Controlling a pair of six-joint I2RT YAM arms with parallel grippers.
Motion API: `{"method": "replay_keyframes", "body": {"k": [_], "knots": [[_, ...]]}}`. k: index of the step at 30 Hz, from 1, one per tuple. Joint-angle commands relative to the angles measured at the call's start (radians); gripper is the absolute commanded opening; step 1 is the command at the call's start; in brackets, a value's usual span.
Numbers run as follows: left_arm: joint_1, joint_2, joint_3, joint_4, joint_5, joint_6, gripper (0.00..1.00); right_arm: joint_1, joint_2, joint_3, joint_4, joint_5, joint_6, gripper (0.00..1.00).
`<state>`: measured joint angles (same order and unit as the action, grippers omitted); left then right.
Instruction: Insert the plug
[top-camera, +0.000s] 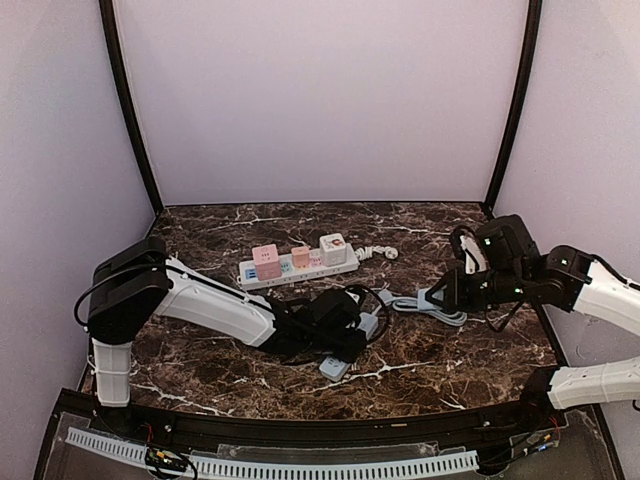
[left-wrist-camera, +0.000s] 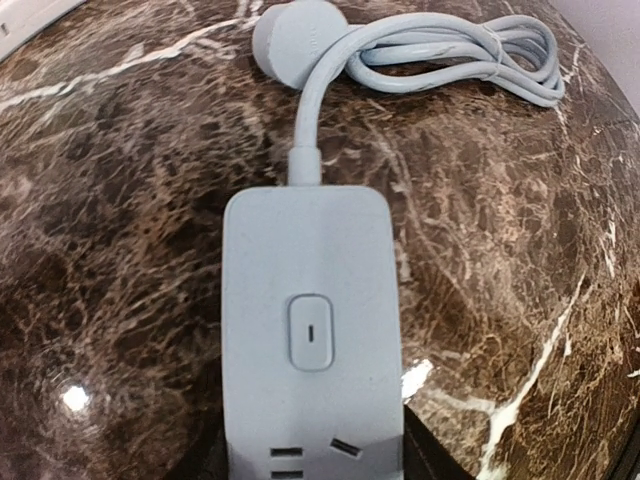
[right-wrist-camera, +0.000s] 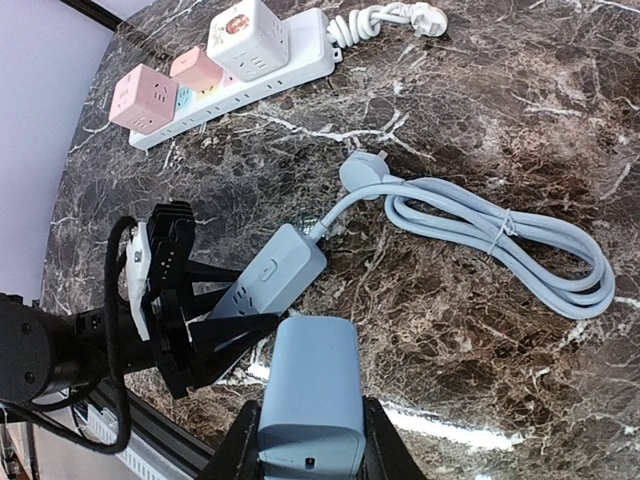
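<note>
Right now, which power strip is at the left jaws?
The short grey strip with the bundled grey cable; the long white strip, carrying three cube adapters, lies farther back.

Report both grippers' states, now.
Left gripper: half open around the grey power strip.
Right gripper: closed on the blue adapter.

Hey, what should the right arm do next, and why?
Probably swing the right gripper and its adapter left toward the strip: the left gripper is at the strip's socket end, and the adapter hangs well apart from it.
</note>
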<state>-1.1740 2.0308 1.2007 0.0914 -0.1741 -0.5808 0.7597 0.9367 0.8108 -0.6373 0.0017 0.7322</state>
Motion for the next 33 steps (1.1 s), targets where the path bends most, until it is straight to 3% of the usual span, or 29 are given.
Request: {"method": "replay_keyframes", "body": {"k": [1,4,6,12,23,28,33], "knots": [[-0.032,0.03,0.025,0.065,0.044,-0.03,0.57,-0.005,-0.003,0.018,-0.02,0.029,0.01,0.0],[-0.045,0.031,0.04,0.075,0.067,-0.006,0.76,-0.005,0.016,0.034,-0.034,0.03,0.013,0.0],[-0.055,0.027,0.047,0.089,0.085,0.007,0.81,-0.005,0.029,0.046,-0.039,0.028,0.016,0.0],[-0.062,-0.092,-0.064,0.213,0.102,0.044,0.82,-0.005,0.078,0.088,-0.063,0.005,0.032,0.0],[0.009,-0.519,-0.402,0.332,-0.263,0.231,0.91,0.002,0.195,0.126,-0.018,-0.137,0.105,0.0],[0.126,-0.64,-0.556,0.372,-0.294,0.281,0.93,0.042,0.285,0.135,0.065,-0.178,0.159,0.0],[0.148,-0.766,-0.647,0.396,-0.402,0.37,0.96,0.112,0.421,0.197,0.069,-0.152,0.241,0.0]]}}
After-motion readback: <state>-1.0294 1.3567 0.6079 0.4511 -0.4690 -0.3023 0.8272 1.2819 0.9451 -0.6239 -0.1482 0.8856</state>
